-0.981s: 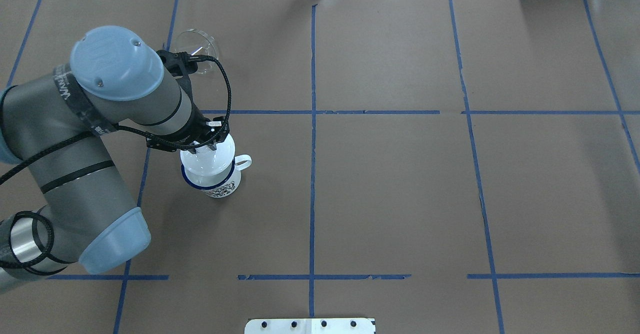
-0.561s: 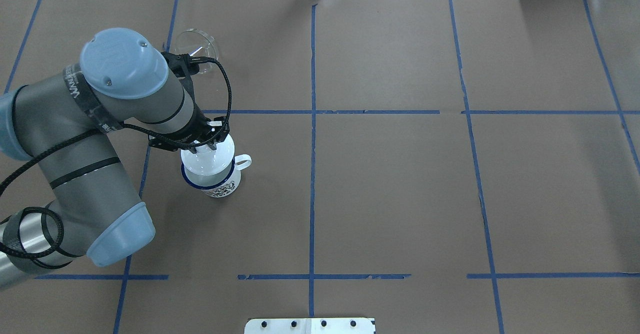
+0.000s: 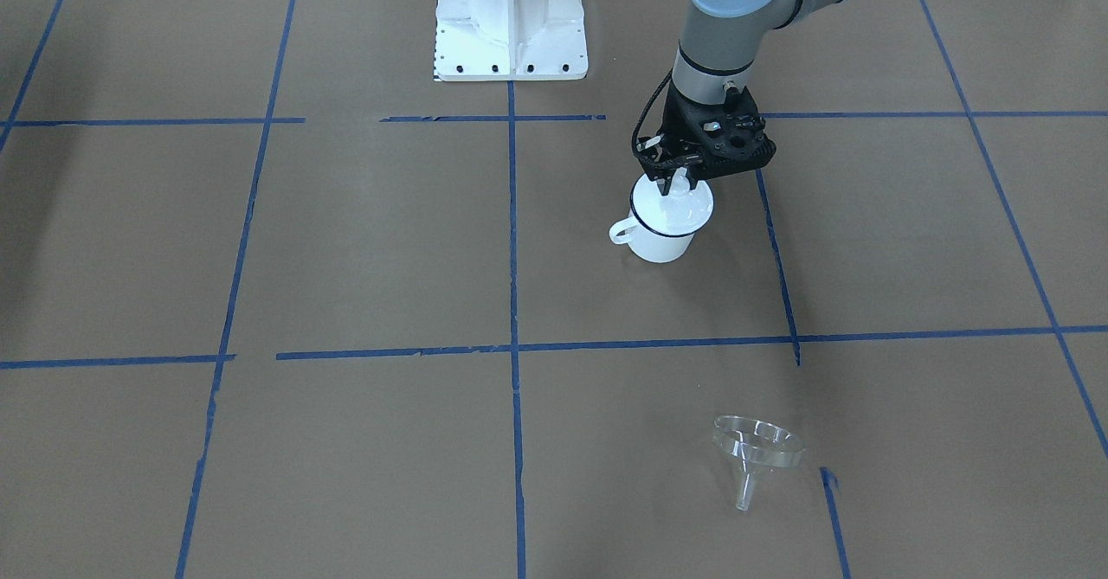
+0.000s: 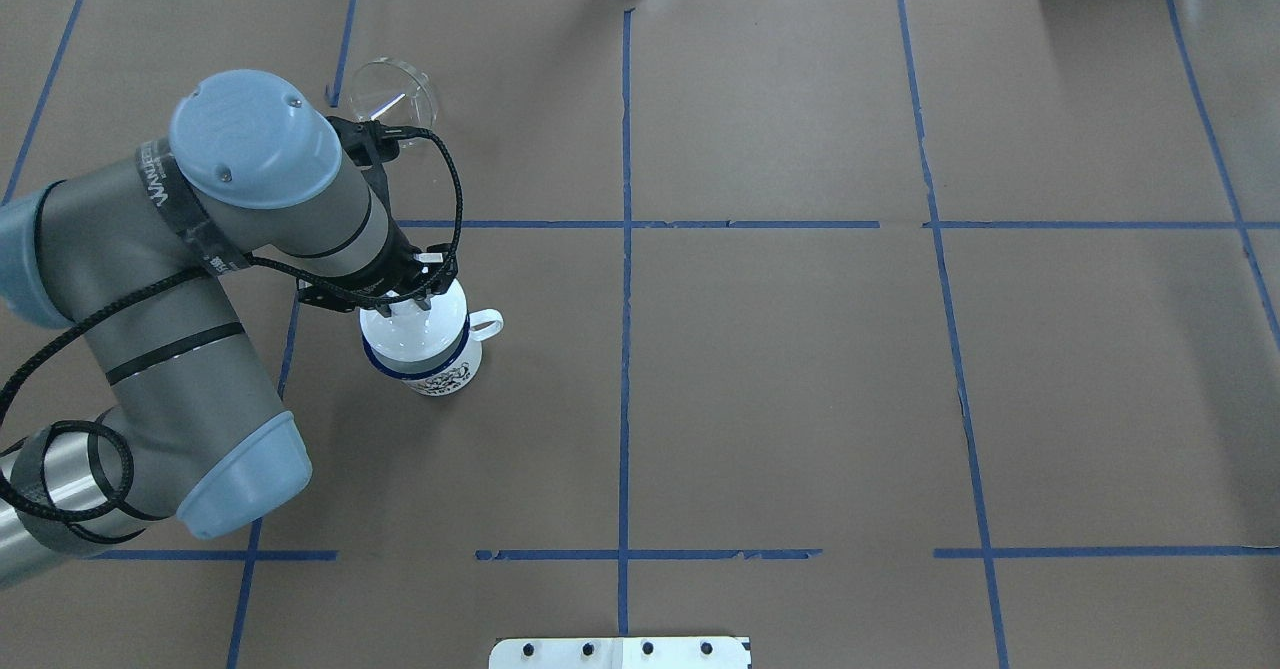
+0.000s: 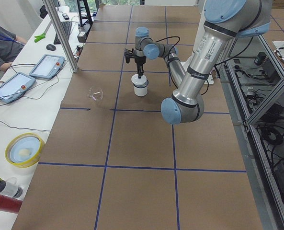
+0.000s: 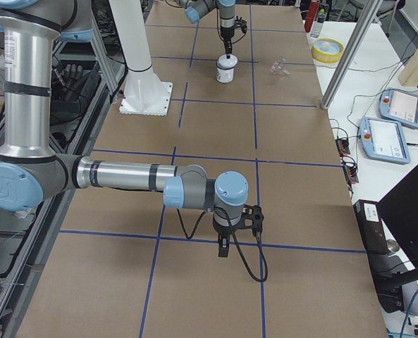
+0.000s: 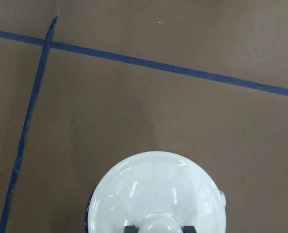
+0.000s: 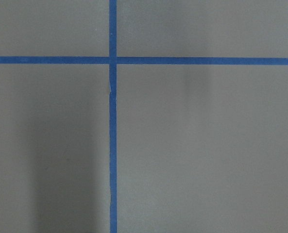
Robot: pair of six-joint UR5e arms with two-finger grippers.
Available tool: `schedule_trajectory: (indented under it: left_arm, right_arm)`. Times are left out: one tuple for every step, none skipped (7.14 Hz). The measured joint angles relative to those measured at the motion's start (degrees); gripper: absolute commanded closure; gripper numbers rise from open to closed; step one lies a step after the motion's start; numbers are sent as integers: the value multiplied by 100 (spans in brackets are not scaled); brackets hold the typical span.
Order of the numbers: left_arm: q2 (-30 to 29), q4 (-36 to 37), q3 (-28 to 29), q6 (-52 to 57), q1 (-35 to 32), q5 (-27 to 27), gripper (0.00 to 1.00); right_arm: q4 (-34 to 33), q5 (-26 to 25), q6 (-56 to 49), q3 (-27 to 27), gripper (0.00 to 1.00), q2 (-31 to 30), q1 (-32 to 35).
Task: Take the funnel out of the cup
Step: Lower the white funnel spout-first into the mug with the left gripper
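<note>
White round knobbed lid (image 7: 158, 189) sits on the blue-rimmed white enamel mug (image 3: 662, 246), left gripper's (image 3: 680, 186) jaws pinching its knob, probably to set it down, while the small clear funnel (image 3: 756, 447) lies well away from that mug.

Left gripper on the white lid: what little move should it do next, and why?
Probably open and rise straight up. The clear funnel already lies on the table, apart from the mug, and the lid seems seated on the mug with the left gripper pinching its knob.
</note>
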Motion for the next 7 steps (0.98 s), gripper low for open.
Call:
schedule_trajectory:
  left_arm:
    - [21, -3, -2, -2, 3, -3, 100]
    - [29, -6, -4, -5, 5, -5, 100]
    - [32, -10, -5, -11, 8, -13, 100]
    - [34, -14, -1, -17, 11, -38, 100]
    - [34, -18, 3, -19, 13, -66, 100]
    - [34, -20, 8, -20, 17, -78, 100]
    - [34, -21, 16, -21, 20, -83, 100]
  right_arm:
    - [0, 0, 0, 0, 0, 0, 0]
    - [0, 0, 0, 0, 0, 0, 0]
    - [0, 0, 0, 0, 0, 0, 0]
    - [0, 0, 0, 0, 0, 0, 0]
    - [0, 0, 0, 0, 0, 0, 0]
    - [0, 0, 0, 0, 0, 0, 0]
    - [0, 0, 0, 0, 0, 0, 0]
